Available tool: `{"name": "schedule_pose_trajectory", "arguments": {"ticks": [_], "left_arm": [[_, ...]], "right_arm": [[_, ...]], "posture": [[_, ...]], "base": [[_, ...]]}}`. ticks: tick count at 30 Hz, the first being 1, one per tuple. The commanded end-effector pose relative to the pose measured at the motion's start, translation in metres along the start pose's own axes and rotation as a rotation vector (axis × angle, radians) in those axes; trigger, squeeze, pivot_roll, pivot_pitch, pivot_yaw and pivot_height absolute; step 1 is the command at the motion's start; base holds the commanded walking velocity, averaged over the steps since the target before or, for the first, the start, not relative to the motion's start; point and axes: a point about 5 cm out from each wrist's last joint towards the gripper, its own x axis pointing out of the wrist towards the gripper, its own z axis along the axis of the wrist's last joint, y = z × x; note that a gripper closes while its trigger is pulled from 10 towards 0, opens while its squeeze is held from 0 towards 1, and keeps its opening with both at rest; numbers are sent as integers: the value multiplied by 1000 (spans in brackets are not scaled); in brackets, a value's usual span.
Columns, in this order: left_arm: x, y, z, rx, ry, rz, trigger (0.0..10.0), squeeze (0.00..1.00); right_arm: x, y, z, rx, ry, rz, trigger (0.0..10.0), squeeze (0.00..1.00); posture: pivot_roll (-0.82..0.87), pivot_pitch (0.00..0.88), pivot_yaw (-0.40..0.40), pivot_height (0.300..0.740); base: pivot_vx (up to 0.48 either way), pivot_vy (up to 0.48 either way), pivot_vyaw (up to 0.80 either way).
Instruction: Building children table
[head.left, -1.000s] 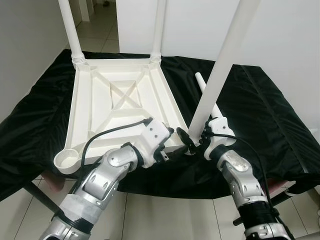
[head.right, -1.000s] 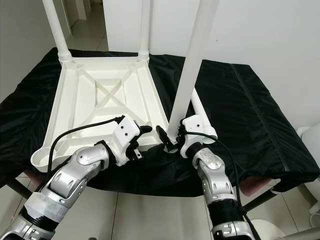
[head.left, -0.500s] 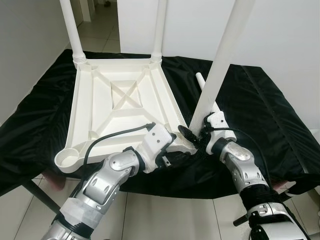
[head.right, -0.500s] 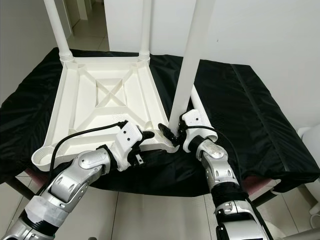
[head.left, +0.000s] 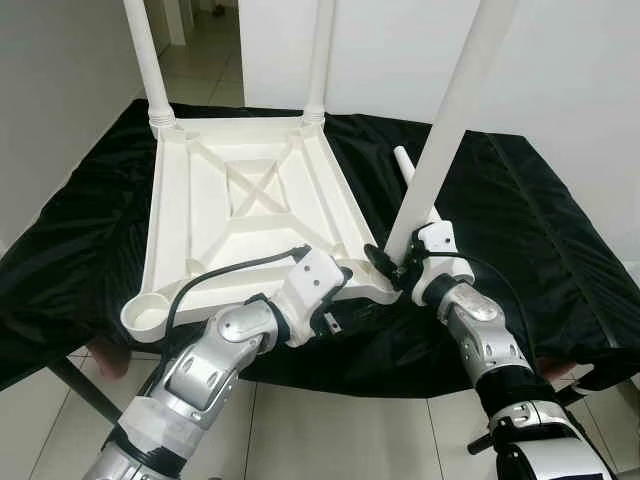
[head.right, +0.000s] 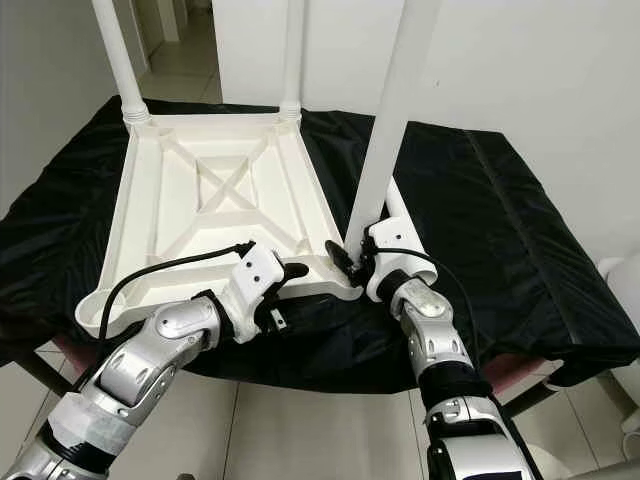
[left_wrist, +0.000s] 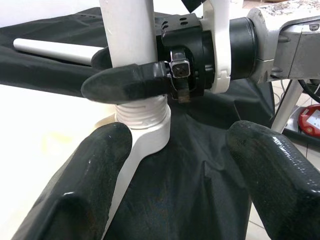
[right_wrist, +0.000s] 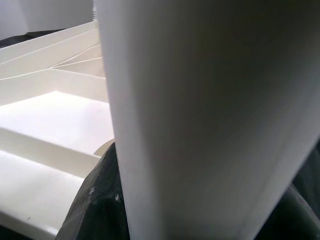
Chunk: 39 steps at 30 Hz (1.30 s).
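The white table top (head.left: 240, 200) lies upside down on the black cloth (head.left: 520, 210). Two legs (head.left: 145, 60) (head.left: 320, 55) stand in its far corners. My right gripper (head.left: 396, 266) is shut on a third white leg (head.left: 450, 110) just above its foot. That leg's threaded end (left_wrist: 142, 112) sits on the near right corner socket (left_wrist: 145, 137), tilted slightly right. My left gripper (left_wrist: 175, 200) is open at the table's near edge, its fingers (left_wrist: 90, 190) spread on either side of that socket. The right gripper's black finger (left_wrist: 130, 82) crosses the leg.
A fourth white leg (head.left: 402, 165) lies loose on the cloth behind the held one. The near left corner socket (head.left: 145, 315) has no leg in it. The cloth's front edge drops off to a tiled floor (head.left: 330, 430). White walls stand behind.
My right gripper has carried the leg's foot a little forward onto the near right corner socket. The left gripper has stayed at the table's near edge.
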Motion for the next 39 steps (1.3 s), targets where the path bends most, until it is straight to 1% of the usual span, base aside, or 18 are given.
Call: {"name": "schedule_pose_trajectory", "arguments": {"ticks": [1,2,5,7,9,10,12,13,15,20,22,28,29,33,35,36,38,39], "left_arm": [[-1,-2,0,2,6,-30,10000,0],[-1,-2,0,2,6,-30,10000,0],[-1,-3,0,0,8,-33,10000,0],[-1,-3,0,-1,8,-36,10000,0],[-2,-4,0,-1,8,-39,10000,0],[-2,-4,0,-1,8,-39,10000,0],[-1,-4,-1,0,8,-40,10000,0],[-1,-4,-1,0,8,-40,10000,0],[0,-5,0,-5,5,-39,10000,0],[1,-5,0,-6,3,-38,10000,0],[1,-6,0,-8,1,-38,10000,0],[2,-8,0,-8,1,-50,10000,0],[2,-8,0,-7,0,-49,10000,0],[3,-6,1,-8,-2,-43,10000,0],[2,-7,0,-5,-4,-43,10000,0],[2,-9,0,-1,-7,-43,10000,0],[2,-9,0,0,-7,-44,10000,0],[2,-9,-1,-2,-7,-43,10000,0]], "right_arm": [[-2,-1,-9,12,39,-91,10000,0],[-2,-1,-9,12,39,-91,10000,0],[1,5,-9,48,28,-194,10000,0],[1,7,-9,59,32,-222,10000,0],[2,13,-10,94,38,-346,10000,0],[2,13,-10,94,38,-346,10000,0],[3,22,-9,93,43,-440,10000,0],[3,22,-9,93,43,-440,10000,0],[6,35,-9,94,43,-516,10000,0],[10,46,-8,141,33,-546,10000,0],[13,52,-2,167,0,-540,10000,0],[11,55,8,126,-30,-538,10000,0],[10,54,8,122,-32,-540,10000,1000],[6,50,9,132,-45,-535,10000,1000],[3,49,11,122,-64,-469,10000,1000],[-1,45,11,111,-65,-429,10000,208],[-4,44,11,109,-64,-411,10000,208],[-9,39,10,98,-60,-350,10000,0]], "posture": [[48,40,-44,740],[48,40,-44,740],[47,40,-44,740],[47,40,-44,740],[44,37,-48,740],[44,37,-48,740],[41,36,-49,740],[41,36,-49,740],[40,34,-50,740],[41,33,-52,740],[39,31,-51,740],[31,30,-51,740],[32,28,-52,740],[31,27,-53,740],[29,26,-57,740],[27,25,-62,740],[27,25,-62,740],[23,25,-67,740]], "base": [[0,0,0],[0,0,0],[0,0,0],[0,0,0],[0,0,0],[0,0,0],[0,0,0],[0,0,0],[0,0,0],[0,0,0],[0,0,0],[0,0,0],[0,0,0],[0,0,0],[0,0,0],[0,0,0],[0,0,0],[0,0,0]]}}
